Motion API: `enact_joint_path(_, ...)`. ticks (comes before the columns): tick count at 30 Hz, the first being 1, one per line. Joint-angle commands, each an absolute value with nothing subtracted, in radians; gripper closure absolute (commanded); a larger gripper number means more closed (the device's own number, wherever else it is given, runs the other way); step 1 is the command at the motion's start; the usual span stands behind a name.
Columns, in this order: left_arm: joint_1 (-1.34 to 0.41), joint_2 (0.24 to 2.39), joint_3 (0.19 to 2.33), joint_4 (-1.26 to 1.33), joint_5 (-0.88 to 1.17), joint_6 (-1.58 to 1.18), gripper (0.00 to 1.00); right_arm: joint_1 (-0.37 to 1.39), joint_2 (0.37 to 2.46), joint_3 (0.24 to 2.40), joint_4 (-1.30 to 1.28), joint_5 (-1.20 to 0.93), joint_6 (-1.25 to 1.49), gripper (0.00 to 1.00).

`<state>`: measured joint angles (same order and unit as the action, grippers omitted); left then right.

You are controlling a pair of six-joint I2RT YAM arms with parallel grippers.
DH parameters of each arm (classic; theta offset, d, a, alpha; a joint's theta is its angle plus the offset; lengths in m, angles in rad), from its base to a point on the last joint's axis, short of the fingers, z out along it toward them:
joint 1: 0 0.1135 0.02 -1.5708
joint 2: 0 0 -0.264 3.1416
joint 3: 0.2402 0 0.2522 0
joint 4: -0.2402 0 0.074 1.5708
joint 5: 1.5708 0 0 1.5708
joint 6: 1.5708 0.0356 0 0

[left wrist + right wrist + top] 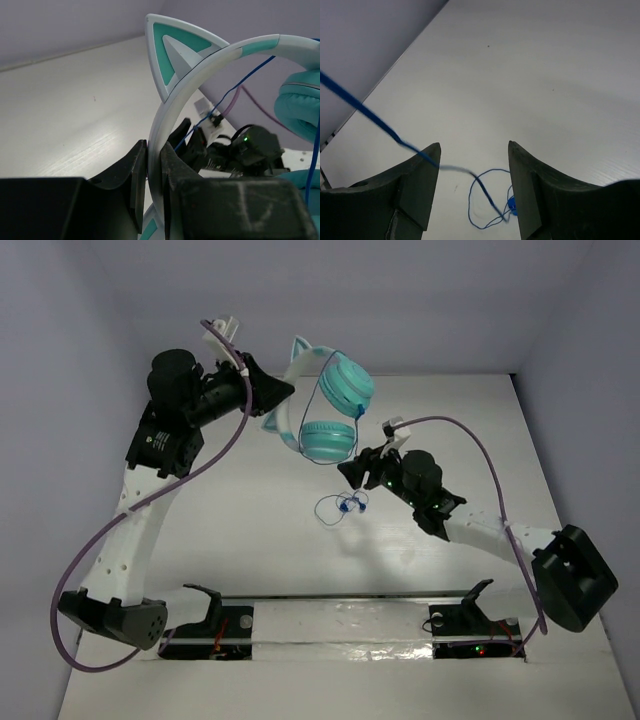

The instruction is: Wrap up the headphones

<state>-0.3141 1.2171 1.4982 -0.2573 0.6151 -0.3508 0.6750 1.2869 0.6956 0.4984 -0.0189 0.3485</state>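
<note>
The teal headphones hang in the air above the table's far middle. My left gripper is shut on the pale headband just below a cat-ear point. The dark-blue cord loops around the headband and drops to a small heap with the earbuds on the table. My right gripper is open just below the lower earcup. In the right wrist view the cord crosses its left finger and runs between the fingers down to the heap.
Thick purple robot cables trail along both arms. The white table has pale walls at the back and sides. Two black arm bases sit at the near edge.
</note>
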Motion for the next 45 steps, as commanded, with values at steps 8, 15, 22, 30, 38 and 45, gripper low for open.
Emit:
enact_joint_path(8, -0.267, 1.289, 1.799, -0.256, 0.600, -0.403, 1.00, 0.670, 1.400, 0.632, 0.706, -0.130, 0.436, 0.41)
enact_joint_path(15, -0.224, 1.322, 1.833, -0.233, 0.643, -0.451, 1.00, 0.670, 1.512, 0.670, 0.758, -0.181, 0.446, 0.41)
enact_joint_path(22, -0.173, 1.342, 1.847, -0.219, 0.644, -0.479, 1.00, 0.670, 1.595, 0.675, 0.816, -0.209, 0.471, 0.42)
enact_joint_path(30, -0.150, 1.364, 1.842, -0.178, 0.652, -0.515, 1.00, 0.670, 1.640, 0.670, 0.850, -0.209, 0.479, 0.55)
enact_joint_path(38, -0.129, 1.362, 1.758, -0.140, 0.516, -0.534, 1.00, 0.761, 1.576, 0.715, 0.655, -0.105, 0.494, 1.00)
enact_joint_path(45, -0.129, 1.341, 1.594, -0.089, 0.225, -0.506, 1.00, 0.922, 1.447, 0.796, 0.257, 0.093, 0.474, 1.00)
